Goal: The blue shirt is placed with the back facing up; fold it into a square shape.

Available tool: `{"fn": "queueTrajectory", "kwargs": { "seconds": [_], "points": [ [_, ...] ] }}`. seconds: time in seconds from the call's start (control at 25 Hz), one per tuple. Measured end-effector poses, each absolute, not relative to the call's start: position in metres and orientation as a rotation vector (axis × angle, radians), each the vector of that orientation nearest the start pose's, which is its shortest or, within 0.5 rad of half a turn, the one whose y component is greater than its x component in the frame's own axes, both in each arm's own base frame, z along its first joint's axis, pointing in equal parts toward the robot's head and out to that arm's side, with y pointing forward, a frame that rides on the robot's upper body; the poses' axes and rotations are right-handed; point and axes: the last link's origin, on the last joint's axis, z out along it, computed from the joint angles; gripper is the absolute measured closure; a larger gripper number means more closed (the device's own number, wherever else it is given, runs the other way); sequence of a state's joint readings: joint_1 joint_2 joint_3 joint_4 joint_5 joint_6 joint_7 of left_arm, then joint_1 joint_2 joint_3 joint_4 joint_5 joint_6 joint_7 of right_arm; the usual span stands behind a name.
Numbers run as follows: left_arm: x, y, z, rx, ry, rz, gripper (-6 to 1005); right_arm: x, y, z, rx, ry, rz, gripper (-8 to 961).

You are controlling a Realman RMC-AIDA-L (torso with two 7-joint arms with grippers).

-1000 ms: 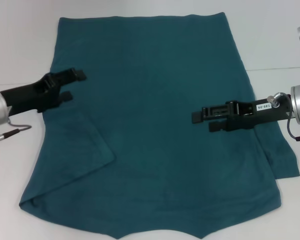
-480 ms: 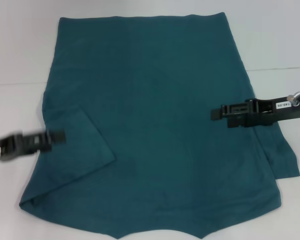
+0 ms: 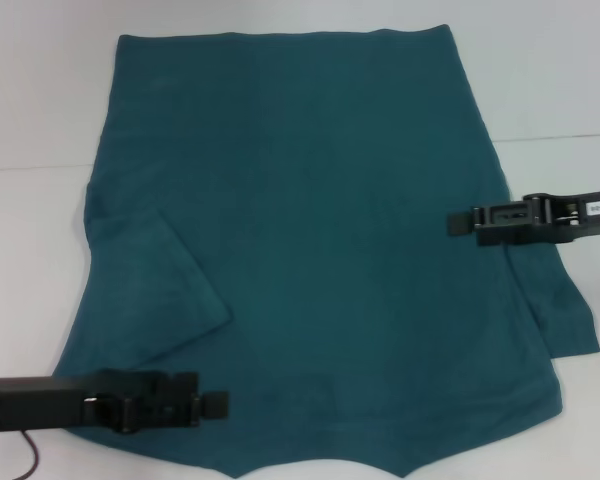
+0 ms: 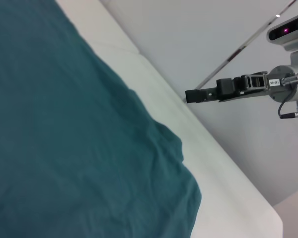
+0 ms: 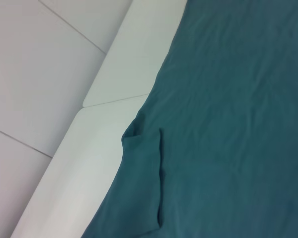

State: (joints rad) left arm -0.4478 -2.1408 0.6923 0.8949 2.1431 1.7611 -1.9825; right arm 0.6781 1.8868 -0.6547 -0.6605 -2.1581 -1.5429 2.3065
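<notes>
The blue shirt lies spread flat on the white counter, plain side up, filling most of the head view. Its left sleeve is folded inward onto the body at about 8 o'clock from the shirt's middle, and its right sleeve shows as a flap at about 4 o'clock.

The left gripper hangs over the shirt's near left part, at about 7 o'clock from the cloth's middle, pointing toward the centre; its fingers are parted. The right gripper sits over the shirt's right edge at about 3 o'clock, pointing inward, and its fingers are parted too. In the left wrist view the right gripper appears far off, beyond the shirt's edge.
</notes>
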Motion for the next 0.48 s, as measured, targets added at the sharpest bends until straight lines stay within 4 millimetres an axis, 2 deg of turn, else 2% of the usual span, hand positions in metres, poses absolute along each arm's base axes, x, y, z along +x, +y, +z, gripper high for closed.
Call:
{"fn": "queueTrajectory", "kwargs": {
  "seconds": [0.24,0.48],
  "points": [
    [-0.251,0.3,0.0,-2.723,-1.369,-0.668,140,0.277,0.376,0.102,-2.336,1.667,0.51,41],
    [-0.255,0.304,0.001,-2.682,-1.41,-0.66,140,0.311,0.36,0.141,-2.169,1.817,0.326,42]
  ]
}}
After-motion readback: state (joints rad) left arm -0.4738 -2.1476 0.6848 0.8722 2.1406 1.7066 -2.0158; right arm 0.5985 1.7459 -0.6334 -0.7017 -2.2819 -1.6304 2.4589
